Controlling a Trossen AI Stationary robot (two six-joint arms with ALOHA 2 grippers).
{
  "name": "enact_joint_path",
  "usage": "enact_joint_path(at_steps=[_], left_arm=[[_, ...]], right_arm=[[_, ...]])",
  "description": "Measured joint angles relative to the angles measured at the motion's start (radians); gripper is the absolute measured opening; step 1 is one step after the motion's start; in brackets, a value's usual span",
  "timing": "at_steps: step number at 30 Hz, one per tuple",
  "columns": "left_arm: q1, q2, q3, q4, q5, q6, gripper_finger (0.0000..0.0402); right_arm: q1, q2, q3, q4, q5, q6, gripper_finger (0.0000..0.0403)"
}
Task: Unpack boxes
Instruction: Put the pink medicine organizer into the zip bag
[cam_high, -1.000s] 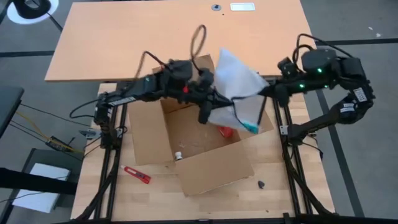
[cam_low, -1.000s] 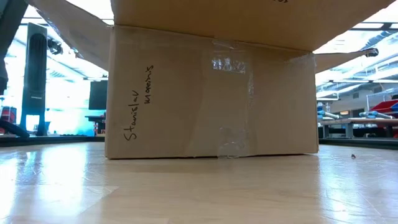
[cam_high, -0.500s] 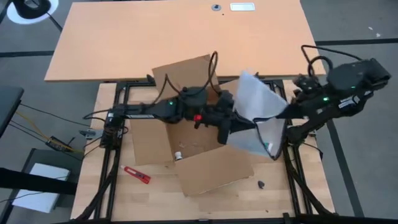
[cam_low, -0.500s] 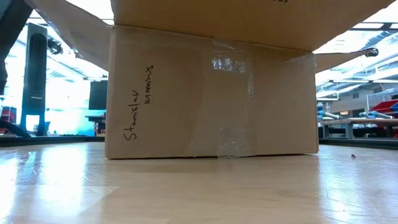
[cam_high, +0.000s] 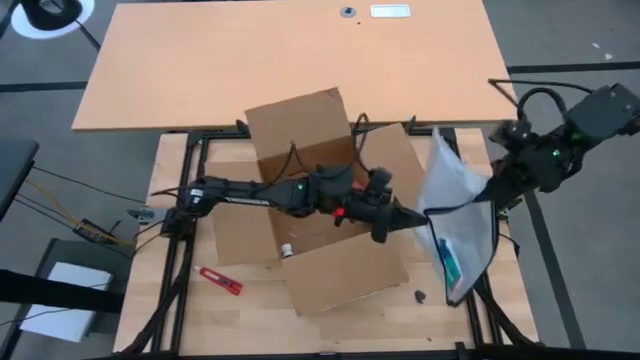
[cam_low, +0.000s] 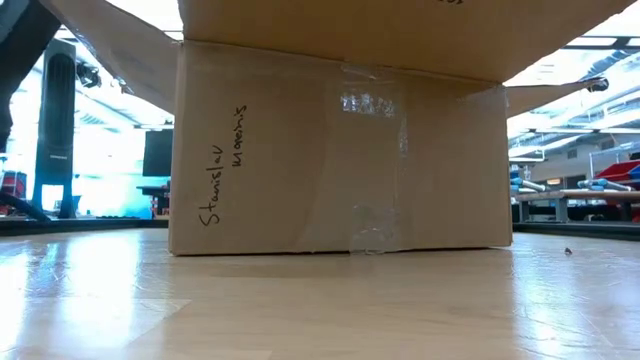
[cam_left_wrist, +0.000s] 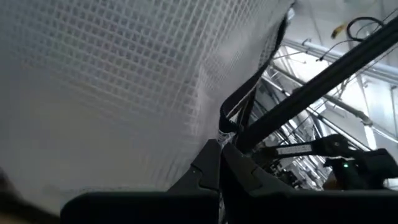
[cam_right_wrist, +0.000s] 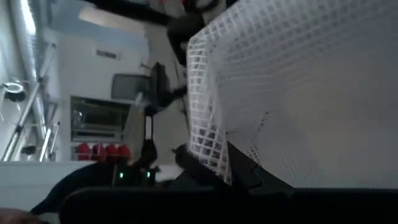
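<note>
High view, table (cam_high: 190, 310): a pale wooden top is seen from straight above, with both dark arms reaching in from the sides.
Carton (cam_high: 345, 265): the brown cardboard box is stood at the middle of the table, all four flaps folded out; in the low view its taped side wall (cam_low: 340, 150) is seen resting flat on the top.
Plastic bag (cam_high: 455, 215): a clear mesh-patterned bag is held up off the table just beside the carton's right flap, stretched between the two claws, with a teal item visible inside it.
Left claw (cam_high: 400, 217): it is extended across the open carton and is clamped shut on the near edge of the bag.
Right claw (cam_high: 492, 190): it is positioned beyond the table's right side and is pinched shut on the bag's opposite edge.
Small things: a small white object (cam_high: 287, 250) is left on the carton floor; a red tool (cam_high: 220, 281) lies on the table near the carton's front left.
Step in hand: the bag is judged to be in transfer out of the carton.
Next move: a clear spot is needed for setting the bag down, and only the right grip is to be released.
</note>
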Motion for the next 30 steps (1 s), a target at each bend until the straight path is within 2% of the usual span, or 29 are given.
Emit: enact_joint_path(at_steps=[3,5,9,13,18,24,30], left_arm=[[-0.005,0.028,-0.003,-0.018,0.068,-0.064,0.0005],[-0.014,0.048,-0.003,-0.013,0.124,-0.121,0.0005],[-0.039,0.081,-0.003,-0.017,0.207,-0.215,0.0005],[-0.049,0.105,-0.005,-0.021,0.242,-0.275,0.0005],[-0.046,0.101,-0.004,-0.014,0.293,-0.283,0.0005],[-0.045,0.101,-0.004,-0.040,0.356,-0.294,0.0005],[-0.030,0.101,-0.004,-0.127,0.407,-0.246,0.0006]], right_arm=[[0.029,0.027,-0.002,-0.101,-0.050,0.041,0.0000],[0.056,0.045,-0.031,-0.095,-0.084,0.050,0.0000],[0.125,0.059,-0.132,-0.069,-0.089,0.048,0.0000],[0.196,0.037,-0.283,-0.054,-0.087,0.069,0.0000],[0.279,-0.067,-0.515,0.191,-0.059,0.179,0.0000],[0.363,-0.187,-0.795,0.456,0.050,0.302,0.0000],[0.462,-0.263,-1.007,0.698,0.111,0.450,0.0000]])
